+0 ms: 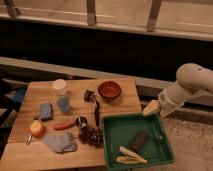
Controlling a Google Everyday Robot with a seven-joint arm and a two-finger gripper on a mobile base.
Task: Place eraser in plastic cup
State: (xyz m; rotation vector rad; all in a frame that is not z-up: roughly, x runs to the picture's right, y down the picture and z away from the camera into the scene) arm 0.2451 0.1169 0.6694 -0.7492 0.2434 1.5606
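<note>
Dark brown eraser (139, 140), green tray (120, 132), whitish-top bluish plastic cup (62, 96), red-brown bowl (109, 90), blue sponge (46, 111), light-wood tabletop (40, 90); pale yellow claw (151, 107) by tray's far-right corner.

Wooden table (42, 90) beside speckled floor (195, 142), dark wall (100, 50) behind.

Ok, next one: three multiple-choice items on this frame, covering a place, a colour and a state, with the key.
1. Where does the small dark rectangular eraser lie? A) in the red-brown bowl B) in the green rectangular tray C) on the wooden table
2. What colour is the sponge-like block beside the tall translucent plastic cup? A) blue B) red C) yellow
3. What is the gripper doing? A) clamping the eraser B) lifting the cup C) hanging open near the tray's far right corner, holding nothing
Key: 1 B, it rests on the tray floor; 2 A, the block is plainly blue; 3 C, it touches no object.
</note>
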